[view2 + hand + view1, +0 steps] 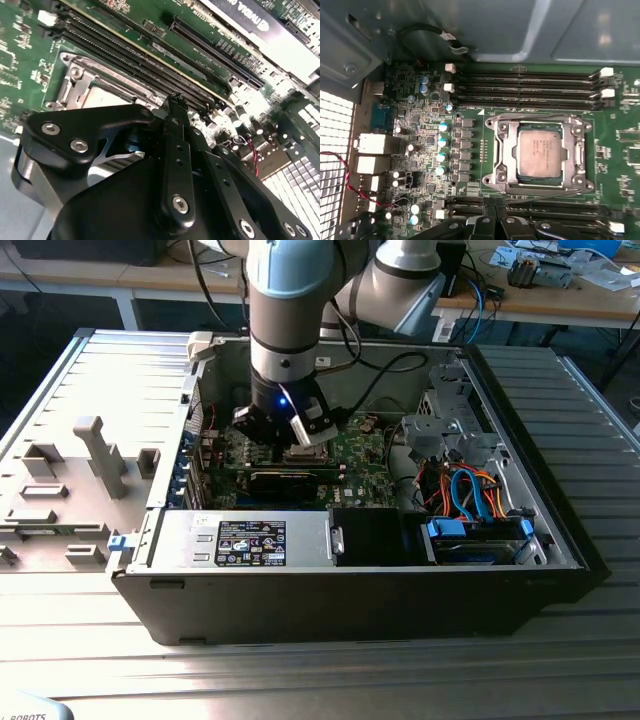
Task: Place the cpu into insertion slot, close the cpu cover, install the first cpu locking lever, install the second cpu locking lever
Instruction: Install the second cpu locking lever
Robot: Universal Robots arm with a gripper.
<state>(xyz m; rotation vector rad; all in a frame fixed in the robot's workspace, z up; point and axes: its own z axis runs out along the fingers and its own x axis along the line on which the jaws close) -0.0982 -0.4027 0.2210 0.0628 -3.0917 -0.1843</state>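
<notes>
Your claw [492,220] hangs just beside the insertion slot [496,150], fingers together, gripping nothing; cpu [541,153] seated, cpu cover [577,150] down.

table [60,660]: ribbed metal | on it: open computer case [350,590]

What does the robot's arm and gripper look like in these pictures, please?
The arm has a pale blue-grey cylindrical joint cover above a silver-grey wrist section, with black cables looping beside it. A small blue light glows on the black wrist block. The gripper is black with white parts at its side. In the second wrist view its fingers are matte black linkages fastened with round silver screws.
</notes>
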